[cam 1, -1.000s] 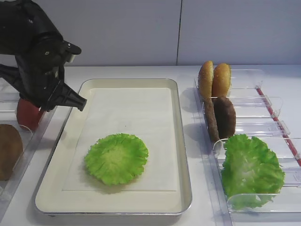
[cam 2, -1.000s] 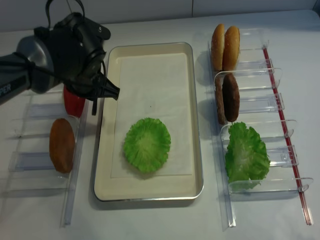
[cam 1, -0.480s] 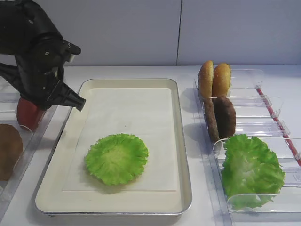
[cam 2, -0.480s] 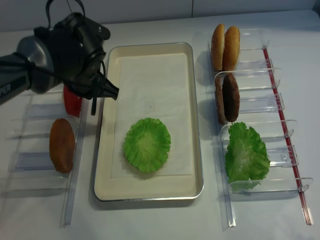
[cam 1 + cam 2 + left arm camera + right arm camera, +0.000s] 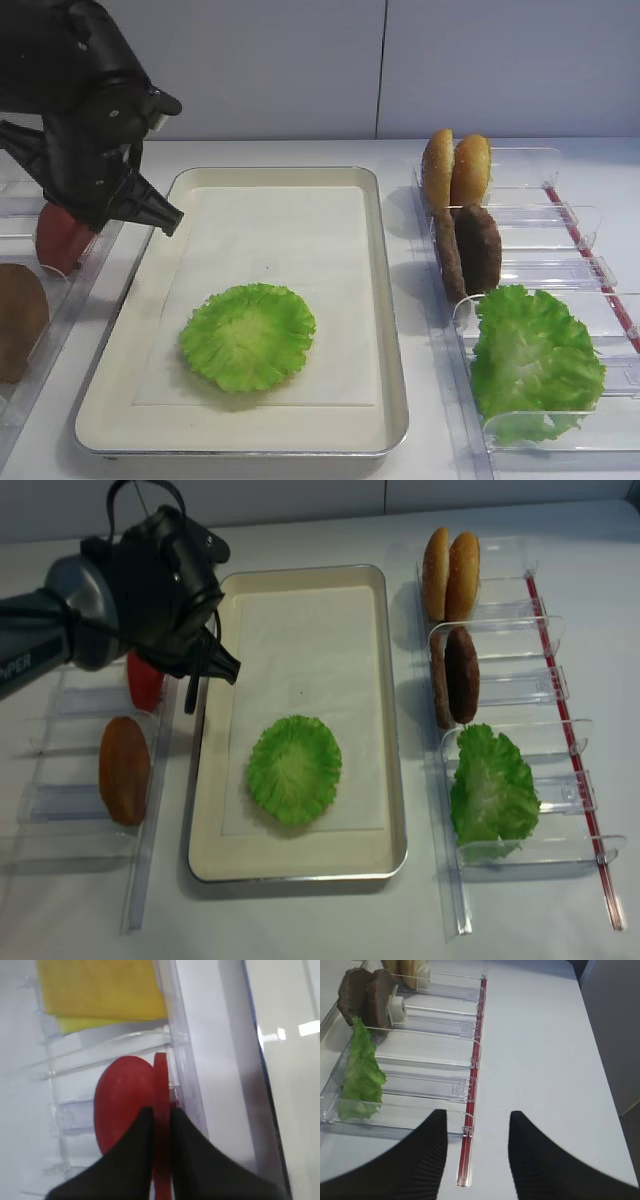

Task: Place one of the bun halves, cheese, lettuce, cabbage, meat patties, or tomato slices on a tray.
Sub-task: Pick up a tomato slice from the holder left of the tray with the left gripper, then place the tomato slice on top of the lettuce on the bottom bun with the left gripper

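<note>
My left gripper (image 5: 161,1112) is shut on the edge of one upright red tomato slice (image 5: 161,1085) in the left clear bin, with another tomato slice (image 5: 120,1105) just behind it. From above, the black arm covers most of the tomato slices (image 5: 146,683). The cream tray (image 5: 393,730) lies in the middle with one lettuce leaf (image 5: 294,770) on its paper. My right gripper (image 5: 477,1120) is open and empty over the table beside the right bins.
Right-hand clear bins hold bun halves (image 5: 450,575), meat patties (image 5: 458,675) and more lettuce (image 5: 490,795), with a red strip (image 5: 472,1090) along their outer side. Cheese (image 5: 100,990) lies behind the tomatoes. A brown round piece (image 5: 124,770) stands in the left bin.
The left jaws have closed on the tomato slice, and the left arm has shifted slightly up and right. Everything else is unchanged.
</note>
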{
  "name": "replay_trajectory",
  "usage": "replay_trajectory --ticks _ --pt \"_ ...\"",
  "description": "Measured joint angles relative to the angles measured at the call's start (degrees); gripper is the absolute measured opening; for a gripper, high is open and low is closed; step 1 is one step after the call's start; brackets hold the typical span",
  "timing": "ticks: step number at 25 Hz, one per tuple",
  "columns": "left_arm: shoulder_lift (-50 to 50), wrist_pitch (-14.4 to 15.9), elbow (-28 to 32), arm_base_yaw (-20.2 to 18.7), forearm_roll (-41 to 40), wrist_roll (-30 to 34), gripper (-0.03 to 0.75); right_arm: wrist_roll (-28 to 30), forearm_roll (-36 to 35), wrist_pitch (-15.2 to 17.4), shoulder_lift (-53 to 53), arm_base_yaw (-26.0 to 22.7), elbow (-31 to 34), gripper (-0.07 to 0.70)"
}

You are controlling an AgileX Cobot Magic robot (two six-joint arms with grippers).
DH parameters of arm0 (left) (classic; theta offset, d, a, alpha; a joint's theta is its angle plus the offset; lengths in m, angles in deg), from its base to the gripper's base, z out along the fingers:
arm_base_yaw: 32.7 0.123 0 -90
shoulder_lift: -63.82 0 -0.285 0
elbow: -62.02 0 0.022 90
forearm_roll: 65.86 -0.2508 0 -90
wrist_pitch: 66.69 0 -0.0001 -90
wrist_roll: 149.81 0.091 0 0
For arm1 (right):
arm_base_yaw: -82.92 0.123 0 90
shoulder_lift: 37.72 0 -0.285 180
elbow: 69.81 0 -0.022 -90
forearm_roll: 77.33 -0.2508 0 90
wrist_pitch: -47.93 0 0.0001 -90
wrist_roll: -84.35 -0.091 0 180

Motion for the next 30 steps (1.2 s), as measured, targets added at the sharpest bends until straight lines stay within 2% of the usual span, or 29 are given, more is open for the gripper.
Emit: replay_trajectory --ticks 4,6,15,21,24,26,30 --pt "0.0 4.5 -3.4 0.0 1.5 0.6 0.083 -0.1 0.1 0.0 0.0 0.0 0.0 0.34" --pt "-0.5 4.7 -4.6 0.0 4.3 3.0 0.083 -0.1 0.1 0.0 0.0 0.0 0.0 0.34" --pt "-8.9 -0.2 -6.6 0.0 18.8 10.0 0.083 -0.1 0.1 0.0 0.0 0.0 0.0 0.34" --pt "-12.4 -1.2 -6.6 0.0 32.5 20.7 0.083 -0.2 0.1 0.0 0.0 0.0 0.0 0.339" --pt "-12.4 -2.3 -6.6 0.1 36.6 22.4 0.083 -0.2 0.1 0.0 0.0 0.0 0.0 0.339" --pt "-12.4 -2.9 -6.5 0.7 39.9 23.7 0.083 -0.2 0.1 0.0 0.0 0.0 0.0 0.339" --pt "-12.4 -3.2 -5.1 4.4 48.5 29.2 0.083 -0.2 0.1 0.0 0.0 0.0 0.0 0.339"
